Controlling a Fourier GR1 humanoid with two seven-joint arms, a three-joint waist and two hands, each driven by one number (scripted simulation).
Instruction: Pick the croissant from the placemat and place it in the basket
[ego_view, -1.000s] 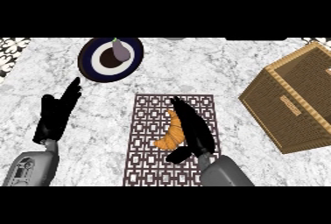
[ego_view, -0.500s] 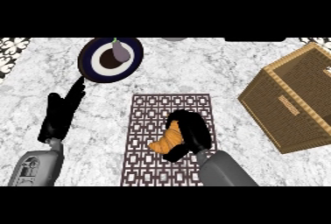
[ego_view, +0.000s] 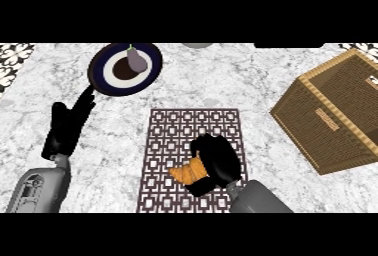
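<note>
Low centre: right hand (ego_view: 215, 162) curled over croissant (ego_view: 189, 171) on placemat (ego_view: 193, 131), fingers wrapped round it. Best to lift straight up before swinging toward basket (ego_view: 336, 112), upper right. Left hand (ego_view: 68, 125) resting at left, fingers straight.

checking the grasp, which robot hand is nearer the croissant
Right. The right robot hand is curled round the croissant on the placemat. The left robot hand is off to the left over the counter, fingertips by the plate.
</note>
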